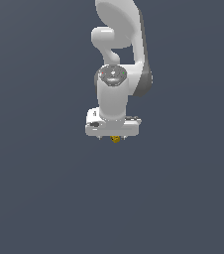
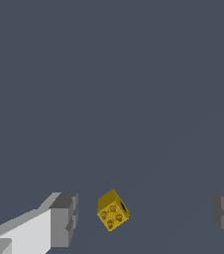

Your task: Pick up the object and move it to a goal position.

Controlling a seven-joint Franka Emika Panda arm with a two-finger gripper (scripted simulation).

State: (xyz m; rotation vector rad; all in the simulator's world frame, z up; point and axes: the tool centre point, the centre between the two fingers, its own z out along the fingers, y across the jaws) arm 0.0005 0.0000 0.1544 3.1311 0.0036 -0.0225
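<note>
Mustard-yellow block (image 2: 113, 210) sits on the plain grey floor (image 2: 109, 74), between the two fingers (image 2: 63, 220) of the tool (image 1: 113, 137) and touching neither. The tool stands wide open and holds nothing. In the exterior view the block shows just below the white arm (image 1: 115, 94). The block lies turned at an angle to the fingers and nearer one of them. Risk, as a judgement: closing now may push a corner first, twisting or skidding the block out of the grasp.
</note>
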